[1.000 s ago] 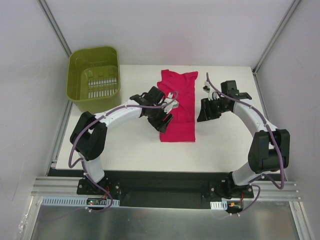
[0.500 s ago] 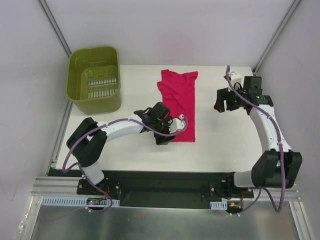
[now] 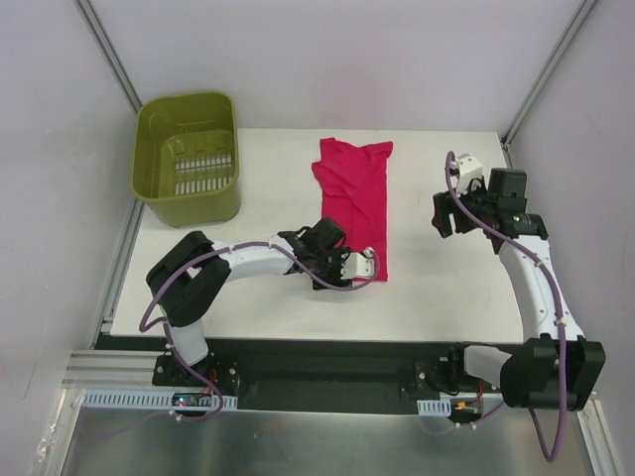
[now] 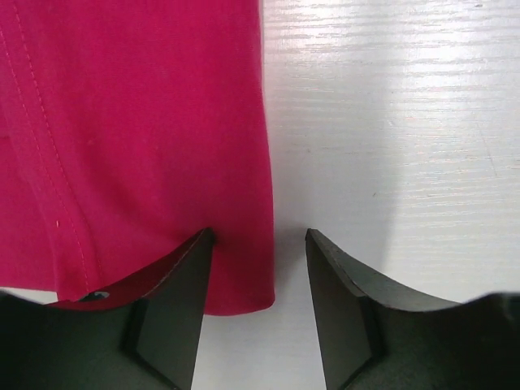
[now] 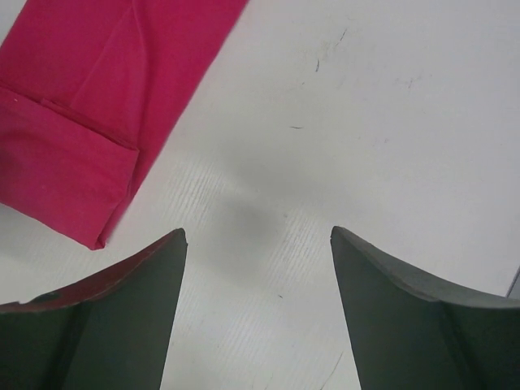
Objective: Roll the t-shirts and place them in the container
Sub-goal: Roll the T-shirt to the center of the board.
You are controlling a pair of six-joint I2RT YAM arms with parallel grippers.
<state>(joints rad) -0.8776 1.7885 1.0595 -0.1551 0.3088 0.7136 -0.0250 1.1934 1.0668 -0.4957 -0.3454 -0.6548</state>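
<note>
The magenta-red t-shirt [image 3: 355, 198] lies flat on the white table [image 3: 248, 288], folded lengthwise into a long strip. My left gripper [image 3: 335, 276] is open, low at the shirt's near left corner. In the left wrist view the shirt [image 4: 138, 138] has its corner lying between the fingers [image 4: 175, 309] of the gripper [image 4: 258, 237], ungripped. My right gripper [image 3: 441, 216] is open and empty over bare table right of the shirt. The right wrist view shows this gripper [image 5: 258, 236] with a folded sleeve of the shirt [image 5: 73, 162] at upper left.
A green plastic basket [image 3: 189, 159] stands at the table's far left corner, apart from the shirt. Grey walls close in the table on the left, the right and the far side.
My left gripper has slid down the shirt's left side to its near corner. My right gripper has drawn away from the shirt to the right.
</note>
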